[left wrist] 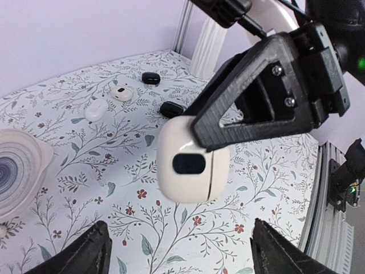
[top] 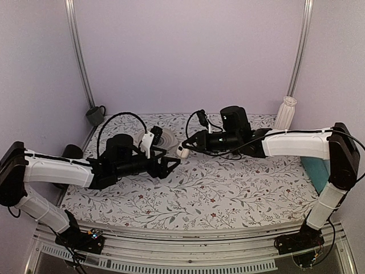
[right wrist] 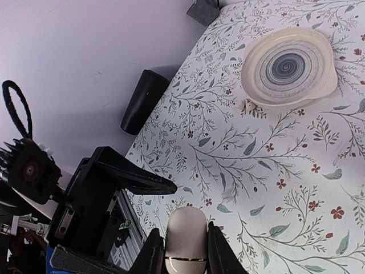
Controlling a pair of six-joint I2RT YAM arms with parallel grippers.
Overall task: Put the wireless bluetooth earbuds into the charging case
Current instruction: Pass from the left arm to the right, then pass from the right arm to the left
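Observation:
The white charging case [right wrist: 185, 240] is pinched between the fingers of my right gripper [right wrist: 186, 251] and held above the table. In the left wrist view the case [left wrist: 191, 165] hangs closed, lid seam visible, under a black right finger [left wrist: 256, 108]. My left gripper [left wrist: 179, 257] is open wide and empty, just short of the case. In the top view the case [top: 182, 151] sits between the right gripper [top: 183, 149] and the left gripper [top: 171, 165]. Two more white cases [left wrist: 121, 93] [left wrist: 96, 109] lie on the floral table beyond; the top view hides them.
Two small black rounded pieces [left wrist: 150, 77] [left wrist: 171, 108] lie near the two white cases. A swirl-patterned bowl [right wrist: 291, 65] stands at mid-back, the tiny white earbuds [right wrist: 249, 104] beside it. A black cylinder [top: 72, 151] and dark cup [top: 96, 115] are at left, a white ribbed object [top: 285, 112] at back right.

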